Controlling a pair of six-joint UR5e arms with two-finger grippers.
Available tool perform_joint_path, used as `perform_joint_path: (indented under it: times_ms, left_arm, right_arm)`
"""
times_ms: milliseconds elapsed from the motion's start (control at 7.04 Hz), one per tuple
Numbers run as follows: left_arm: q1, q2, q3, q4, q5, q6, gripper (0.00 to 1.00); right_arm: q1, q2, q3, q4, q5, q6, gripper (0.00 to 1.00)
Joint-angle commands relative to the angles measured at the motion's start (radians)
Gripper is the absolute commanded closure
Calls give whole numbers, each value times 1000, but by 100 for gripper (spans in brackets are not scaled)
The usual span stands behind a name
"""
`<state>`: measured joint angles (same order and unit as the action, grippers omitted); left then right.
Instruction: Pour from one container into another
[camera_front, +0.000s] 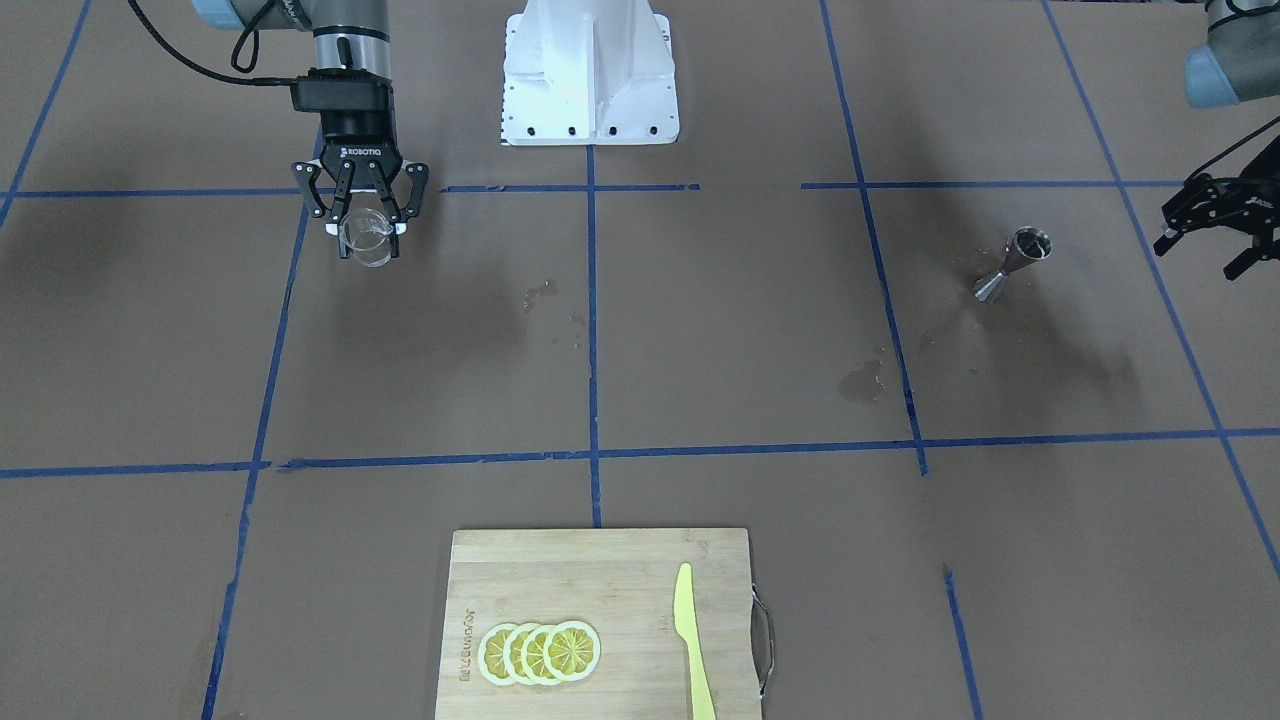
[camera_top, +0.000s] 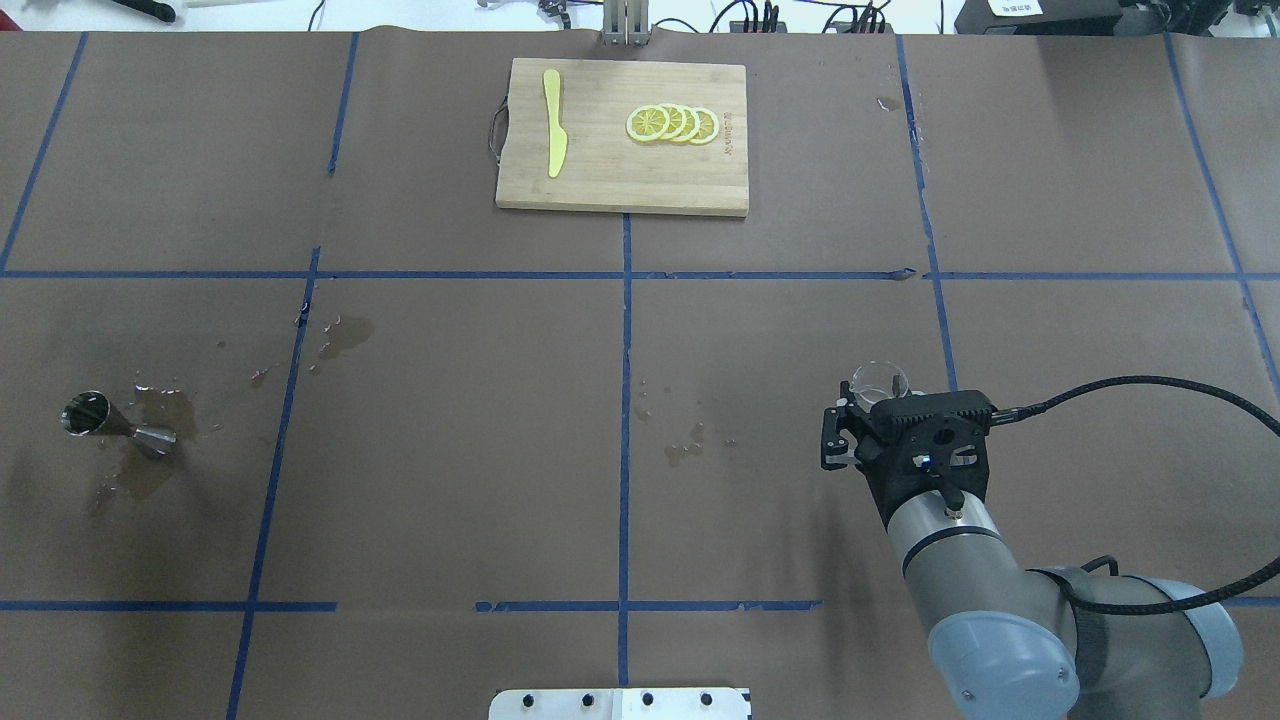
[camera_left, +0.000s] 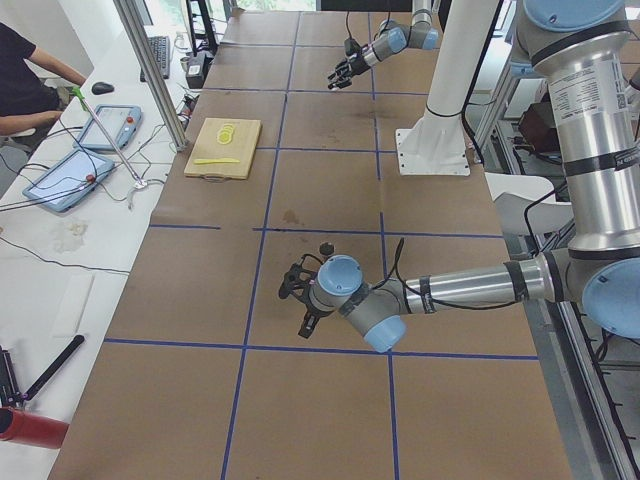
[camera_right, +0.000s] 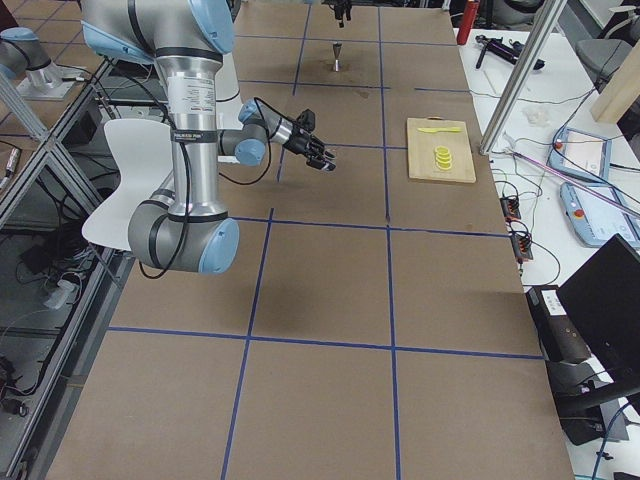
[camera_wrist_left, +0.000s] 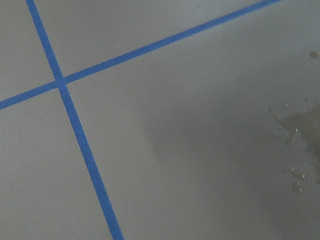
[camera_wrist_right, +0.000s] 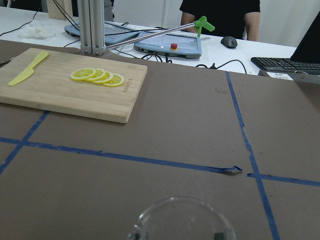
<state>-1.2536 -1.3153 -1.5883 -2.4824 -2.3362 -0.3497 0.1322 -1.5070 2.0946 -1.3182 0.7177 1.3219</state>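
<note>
Bench: the bench (camera_top: 780, 350) is covered in brown paper and ruled into squares by blue tape (camera_top: 625, 400). Damp blotches (camera_top: 685, 445) lie near its middle, and more lie by the end on the robot's left.
Hard to make out: the glass measuring cup (camera_front: 370, 252) is clear, so I cannot tell whether it holds any liquid. The overhead view shows only its rim past the wrist, and the right wrist view cuts it off at the bottom edge.
Cut off: the left gripper (camera_front: 1197, 255) is partly lost at the front view's edge and does not show overhead. The left wrist view shows only paper, tape and a wet patch.
Right gripper: the right gripper (camera_front: 368, 232) is clamped on the cup, one finger on each side of the glass. It carries the cup above the bench, toward the near edge on the robot's right.
Left gripper: its fingers are spread and hold nothing. It hangs near the jigger without touching it.
Jigger: the steel jigger (camera_top: 115, 425) stands upright in a wet patch near the bench's left end, well apart from the cup.
Far edge: a wooden cutting board (camera_top: 600, 180) carries overlapping lemon slices (camera_top: 672, 123) and a yellow knife (camera_top: 553, 135).
</note>
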Motion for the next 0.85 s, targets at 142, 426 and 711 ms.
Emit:
perform_joint_path:
  times_ms: [142, 426, 711]
  left_arm:
    - [-47, -16, -90, 234, -38, 93, 0]
    - [-102, -18, -111, 254, -38, 107, 0]
    - [-101, -30, -111, 255, -35, 106, 0]
  right_arm:
    - [0, -39, -16, 0, -29, 72, 91]
    - [0, -138, -42, 49, -26, 132, 91]
    - [0, -188, -265, 547, -24, 53, 94]
